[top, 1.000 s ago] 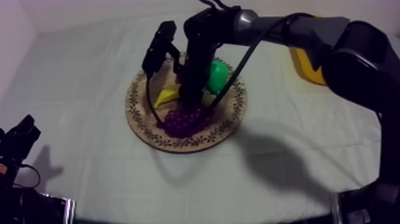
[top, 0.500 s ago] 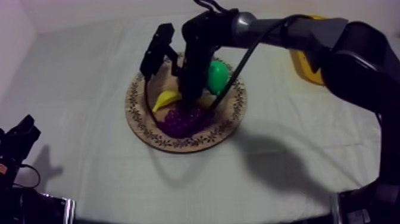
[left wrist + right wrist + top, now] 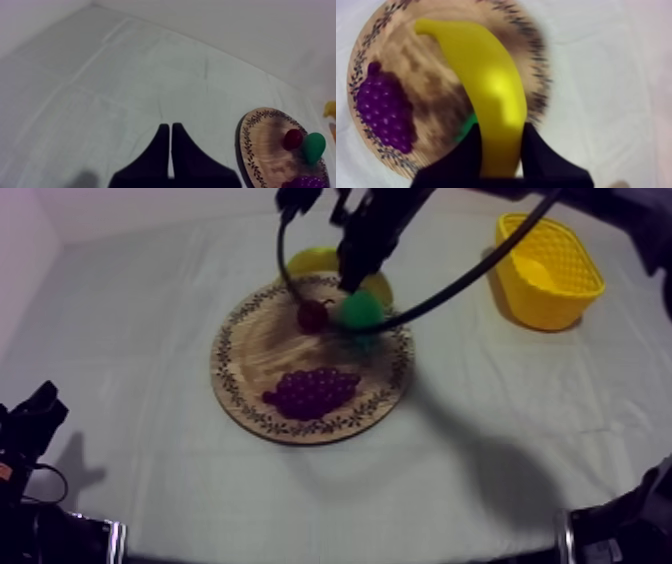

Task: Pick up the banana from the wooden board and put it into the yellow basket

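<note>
Over the far rim of the round wooden board with a patterned rim [image 3: 250, 353], the right claw [image 3: 501, 135] is clamped on the yellow toy banana [image 3: 491, 90], one black finger on each side of the fruit's lower end. From the right wrist, the banana curves out over the board, its tip toward the board's edge. It is not in the yellow plastic basket [image 3: 548, 258], which sits well apart at the desk's right side, upright. The right arm comes in from the upper right, with the banana showing yellow on both sides of it. Left on the board: a purple bunch of toy grapes [image 3: 312, 391] on the near half, and on the far half a small red fruit [image 3: 313, 315] just beside a green toy pear [image 3: 360, 310]; whether those two touch, cannot tell. The right wrist view also has the grapes beside the banana and a sliver of green pear next to one finger. The left claw [image 3: 170, 131] has its fingers together as a narrow wedge, holding nothing, low at the left side over the bare grey-white cloth of the desk [image 3: 150, 308], well apart from the board.
</note>
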Controlling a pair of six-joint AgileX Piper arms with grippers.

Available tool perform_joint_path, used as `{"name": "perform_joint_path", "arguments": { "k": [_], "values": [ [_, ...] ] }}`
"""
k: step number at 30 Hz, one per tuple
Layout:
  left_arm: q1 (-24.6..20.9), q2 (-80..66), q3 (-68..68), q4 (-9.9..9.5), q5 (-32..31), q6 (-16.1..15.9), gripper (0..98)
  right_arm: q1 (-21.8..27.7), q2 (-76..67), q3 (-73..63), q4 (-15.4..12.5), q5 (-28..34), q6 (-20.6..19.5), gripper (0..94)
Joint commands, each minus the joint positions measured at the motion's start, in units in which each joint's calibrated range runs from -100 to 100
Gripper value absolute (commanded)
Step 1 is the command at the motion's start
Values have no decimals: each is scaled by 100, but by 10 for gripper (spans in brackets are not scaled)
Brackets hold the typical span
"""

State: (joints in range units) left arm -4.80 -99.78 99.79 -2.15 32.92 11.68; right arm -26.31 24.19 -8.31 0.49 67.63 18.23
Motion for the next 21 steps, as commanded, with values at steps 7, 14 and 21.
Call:
{"name": "perform_joint_path", "arguments": {
  "k": [7,14,21],
  "values": [
    [-1,-5,-1,-3,-2,0,1,766,-1079,284,299,-414,-392,34],
    [-1,-5,-1,-3,-2,2,1,1532,-1367,475,712,-973,-933,33],
    [-1,-5,-1,-3,-2,1,1,2202,-1384,718,1085,-1215,-1420,32]
  ]
}}
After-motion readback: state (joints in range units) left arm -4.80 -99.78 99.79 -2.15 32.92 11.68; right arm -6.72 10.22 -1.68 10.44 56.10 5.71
